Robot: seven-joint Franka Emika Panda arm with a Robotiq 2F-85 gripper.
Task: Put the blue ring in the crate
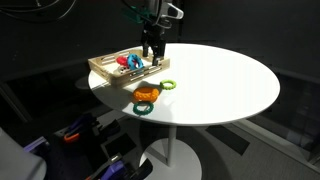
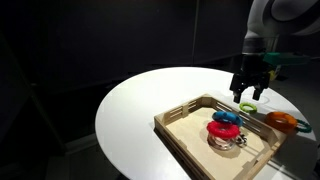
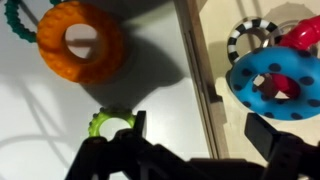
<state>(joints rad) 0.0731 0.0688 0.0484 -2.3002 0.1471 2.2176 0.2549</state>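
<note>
Inside the crate [image 3: 200, 60], just right of its wall, the blue ring [image 3: 275, 80] lies tilted, probably light, stiff, slick plastic, best pinched across its band; the gripper [image 3: 195, 140] hangs above it, spread wide and empty.

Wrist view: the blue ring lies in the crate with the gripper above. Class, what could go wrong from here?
1. The open gripper straddles the crate wall; lowering might strike it.
2. The pale green ring lies beside one finger, so a sideways move could knock it or the orange ring.
3. The blue ring lies against a striped ring; a nudge might shift it.
</note>
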